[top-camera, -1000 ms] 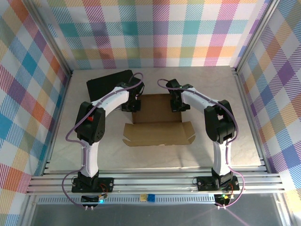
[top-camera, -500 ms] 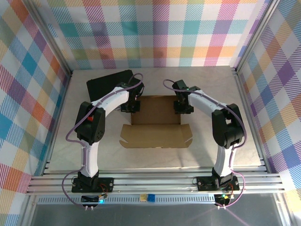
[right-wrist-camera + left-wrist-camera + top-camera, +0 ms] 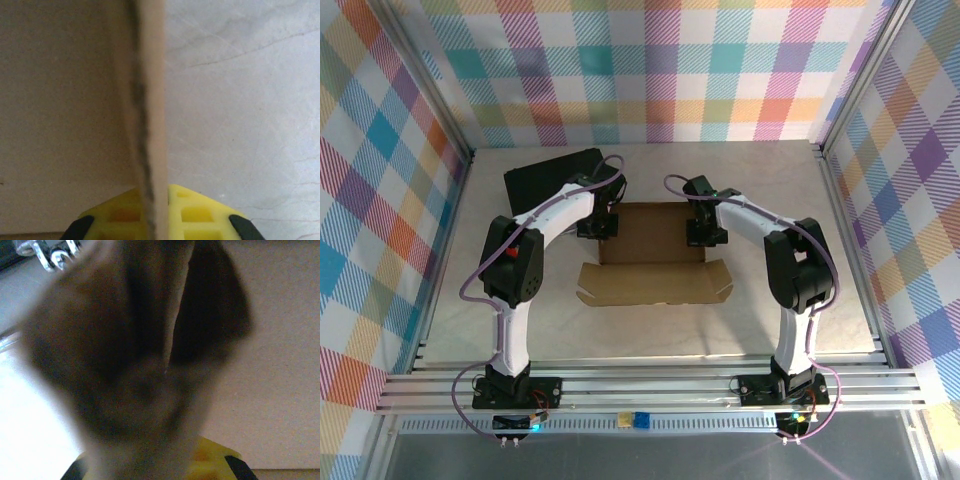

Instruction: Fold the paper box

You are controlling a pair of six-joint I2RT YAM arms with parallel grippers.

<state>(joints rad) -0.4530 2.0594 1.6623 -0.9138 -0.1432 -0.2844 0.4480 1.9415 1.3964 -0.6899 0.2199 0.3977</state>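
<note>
Right hand (image 3: 706, 233) pinches the paper box (image 3: 655, 285) by its right wall, holding it upright to fold; left hand (image 3: 596, 226) pinches the left wall.

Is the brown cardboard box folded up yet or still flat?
Partly folded: a side wall of the brown corrugated cardboard box stands on edge at the right gripper, while its wide near flap lies spread.

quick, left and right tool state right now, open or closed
left tool: closed on the box
right tool: closed on the box, gripping its right wall
</note>
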